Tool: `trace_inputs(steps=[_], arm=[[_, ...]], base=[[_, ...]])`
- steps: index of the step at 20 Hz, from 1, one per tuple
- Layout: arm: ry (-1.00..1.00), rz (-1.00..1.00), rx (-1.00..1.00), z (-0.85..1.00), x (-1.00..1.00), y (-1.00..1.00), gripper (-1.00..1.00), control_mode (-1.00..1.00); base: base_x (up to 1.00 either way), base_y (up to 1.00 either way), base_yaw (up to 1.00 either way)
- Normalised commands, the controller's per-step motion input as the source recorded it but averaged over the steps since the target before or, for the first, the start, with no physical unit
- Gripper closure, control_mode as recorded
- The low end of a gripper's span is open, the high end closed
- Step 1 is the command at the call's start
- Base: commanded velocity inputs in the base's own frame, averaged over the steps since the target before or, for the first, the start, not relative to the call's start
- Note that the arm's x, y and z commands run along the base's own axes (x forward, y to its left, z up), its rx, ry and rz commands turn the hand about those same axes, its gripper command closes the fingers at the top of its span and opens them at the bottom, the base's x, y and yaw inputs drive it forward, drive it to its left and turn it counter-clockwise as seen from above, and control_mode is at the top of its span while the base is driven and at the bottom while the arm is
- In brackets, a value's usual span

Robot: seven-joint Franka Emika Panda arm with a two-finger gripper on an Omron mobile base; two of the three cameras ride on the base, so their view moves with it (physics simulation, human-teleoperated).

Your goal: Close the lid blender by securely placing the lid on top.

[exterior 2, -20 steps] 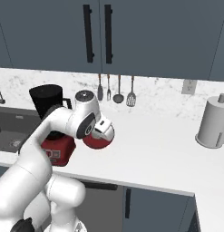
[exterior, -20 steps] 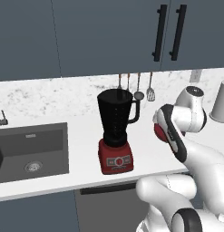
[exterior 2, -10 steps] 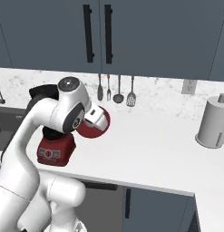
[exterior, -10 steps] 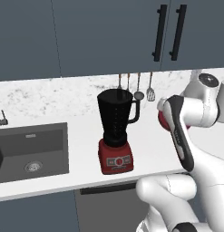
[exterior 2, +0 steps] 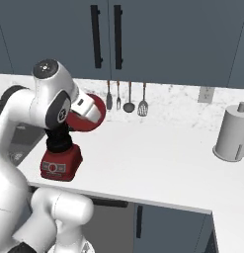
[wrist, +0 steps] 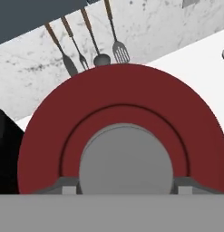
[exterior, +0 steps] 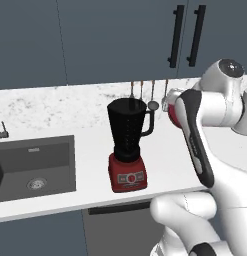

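The red lid [wrist: 122, 108] with its grey knob [wrist: 126, 158] is held in the air, and my gripper [wrist: 126, 188] is shut on the knob. In the left base view the lid [exterior: 171, 114] hangs to the right of the blender jar's mouth, at about rim height and apart from it. The blender [exterior: 127, 132] stands upright on the counter, a dark jar with a side handle on a red base [exterior: 128, 176]. From the right, the lid [exterior 2: 92, 114] shows edge-tilted beside my arm, which hides the jar; the red base [exterior 2: 61, 162] shows below. The jar's dark side [wrist: 4, 149] sits at the left of the hand view.
Kitchen utensils [exterior: 152, 97] hang on the marble wall behind the blender. A sink [exterior: 35, 167] lies to the left. A paper towel roll [exterior 2: 233, 133] stands at the far right of the counter. Dark cabinets [exterior 2: 108, 34] hang overhead.
My arm has raised the lid and carried it left toward the blender jar. The blender has stayed put.
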Motion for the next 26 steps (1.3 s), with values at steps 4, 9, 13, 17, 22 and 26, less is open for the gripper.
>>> trace_inputs(steps=[4,9,13,17,22,26], arm=[[-0.01,0.0,0.0,0.53,0.0,0.78,1.0,-1.0],[0.0,0.0,0.0,0.37,0.02,0.93,1.0,-1.0],[0.0,0.0,0.0,0.35,0.2,0.9,1.0,-1.0],[0.14,0.01,-0.01,0.39,0.49,0.36,1.0,-1.0],[0.22,0.02,-0.08,0.12,0.46,0.13,1.0,-1.0],[0.17,0.13,-0.06,-0.06,0.29,0.0,1.0,-1.0]], base=[[0.0,0.0,0.0],[0.0,0.0,0.0],[0.0,0.0,0.0],[0.0,0.0,0.0],[0.0,0.0,0.0],[0.0,0.0,0.0]])
